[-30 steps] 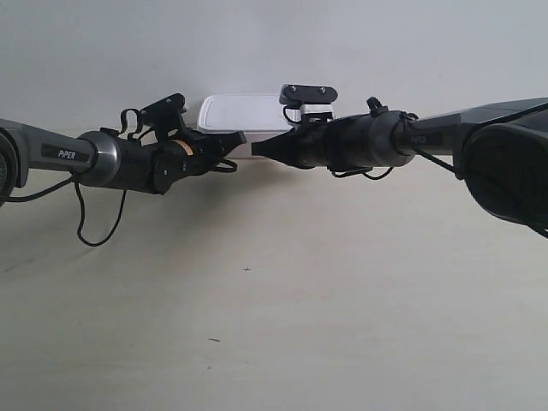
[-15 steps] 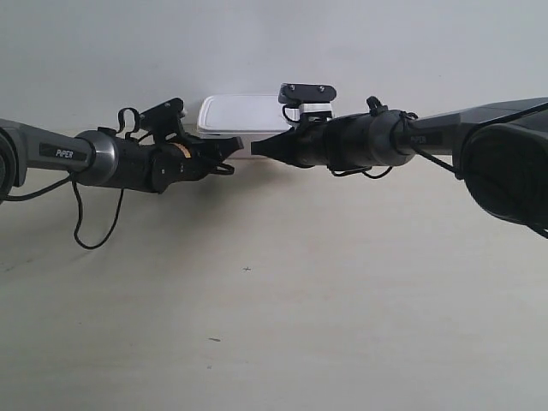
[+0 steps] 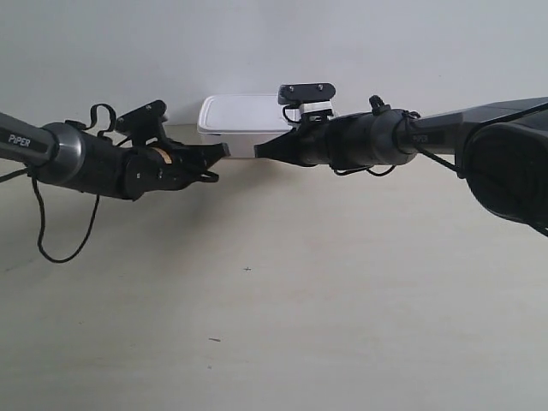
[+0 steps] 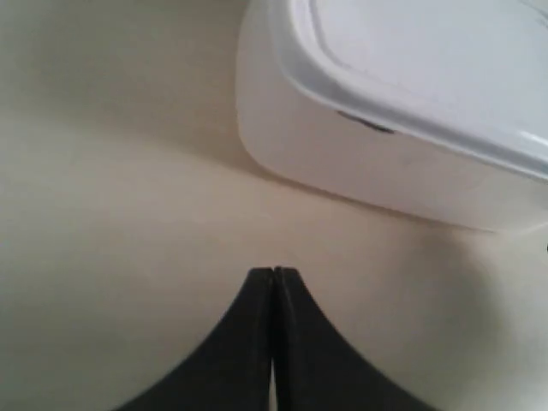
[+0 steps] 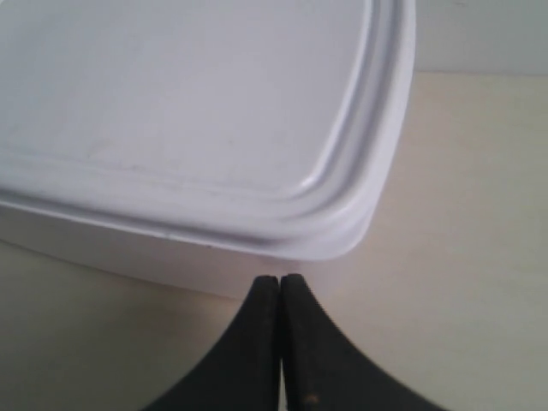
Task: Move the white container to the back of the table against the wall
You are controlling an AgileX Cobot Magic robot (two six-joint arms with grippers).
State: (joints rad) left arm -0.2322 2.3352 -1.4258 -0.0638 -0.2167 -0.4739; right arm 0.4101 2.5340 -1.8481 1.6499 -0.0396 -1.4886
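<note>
The white container (image 3: 244, 113) sits with its lid on at the back of the table (image 3: 308, 291), close to the wall (image 3: 257, 43). My left gripper (image 3: 224, 151) is shut and empty. In the left wrist view it (image 4: 274, 272) stands a short way off the container's corner (image 4: 342, 145), with bare tabletop between. My right gripper (image 3: 259, 150) is shut too. In the right wrist view its tips (image 5: 280, 279) lie right at the container's side (image 5: 137, 257), just under the lid's rim; whether they touch is unclear.
Both arms reach in low over the tabletop, the left arm (image 3: 86, 158) from the exterior view's left and the right arm (image 3: 402, 137) from its right. A black cable (image 3: 51, 248) loops below the left arm. A few dark specks (image 3: 247, 270) mark the wood.
The left arm has drawn back toward the exterior view's left, away from the container. The right arm and the container have hardly moved.
</note>
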